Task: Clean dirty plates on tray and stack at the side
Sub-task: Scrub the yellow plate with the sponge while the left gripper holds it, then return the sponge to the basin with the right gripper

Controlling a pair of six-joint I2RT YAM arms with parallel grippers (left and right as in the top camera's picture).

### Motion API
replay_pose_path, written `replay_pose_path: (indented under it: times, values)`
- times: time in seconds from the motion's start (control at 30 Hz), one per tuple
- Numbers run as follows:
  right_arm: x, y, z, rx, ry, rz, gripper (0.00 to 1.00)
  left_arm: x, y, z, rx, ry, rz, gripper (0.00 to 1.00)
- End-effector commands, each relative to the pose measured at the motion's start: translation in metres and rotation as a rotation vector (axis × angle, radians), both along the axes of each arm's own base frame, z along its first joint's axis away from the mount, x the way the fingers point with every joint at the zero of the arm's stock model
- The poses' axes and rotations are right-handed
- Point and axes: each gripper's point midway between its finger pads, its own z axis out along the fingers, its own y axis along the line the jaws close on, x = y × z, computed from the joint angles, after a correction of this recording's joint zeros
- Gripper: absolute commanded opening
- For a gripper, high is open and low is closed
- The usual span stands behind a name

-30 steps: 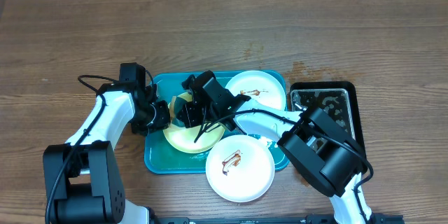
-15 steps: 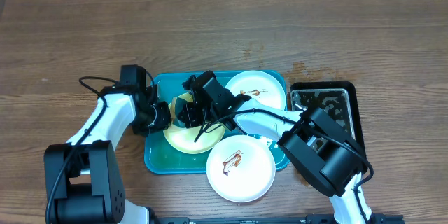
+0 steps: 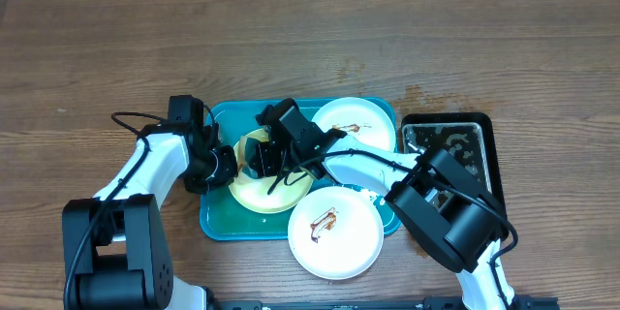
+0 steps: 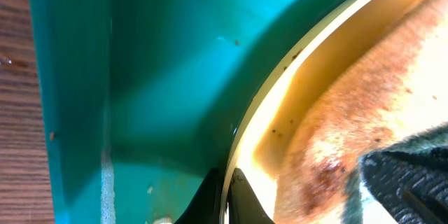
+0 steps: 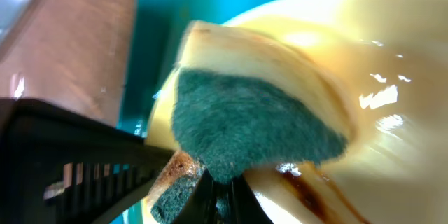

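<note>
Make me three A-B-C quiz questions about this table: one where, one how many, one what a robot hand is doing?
1. Small black rectangular tray: which side of the large teal-blue plastic tray? A left B right C on top
2. Round plates? A two B five C three
3. Right gripper? A shut on green-and-yellow sponge B open C holding a cup
Answers: B, beside the teal tray's right end; C, two white plates, one pale yellow-green plate; A, wrist view shows sponge pinched.

left arm angled in from near left, left gripper pinched shut, right arm stretched leftward, right gripper clamped shut
</note>
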Motion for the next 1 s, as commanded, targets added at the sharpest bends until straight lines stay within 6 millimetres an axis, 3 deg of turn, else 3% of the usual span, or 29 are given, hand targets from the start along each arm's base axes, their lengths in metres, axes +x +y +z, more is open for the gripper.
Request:
replay_pose_path:
  times: [0.0,0.27,0.53,0.73,0.97]
  values:
    - [0.010,-0.039,-0.037,-0.173,0.042,-0.136,0.04,-0.008,0.009,-0.006,0.061,0.036,0.038,0.04]
    - [0.012,-0.109,-0.058,-0.355,0.183,-0.232,0.04,-0.008,0.012,-0.007,0.078,0.036,0.059,0.04]
    - [-0.004,-0.140,-0.062,-0.478,0.222,-0.174,0.04,-0.008,0.013,-0.007,0.083,0.036,0.058,0.04]
    - [0.002,-0.151,-0.042,-0.519,0.163,-0.198,0.04,-0.008,0.013,-0.007,0.083,0.036,0.058,0.04]
    - [0.014,-0.142,0.006,-0.436,0.065,-0.197,0.04,-0.008,0.013,-0.007,0.082,0.037,0.062,0.04]
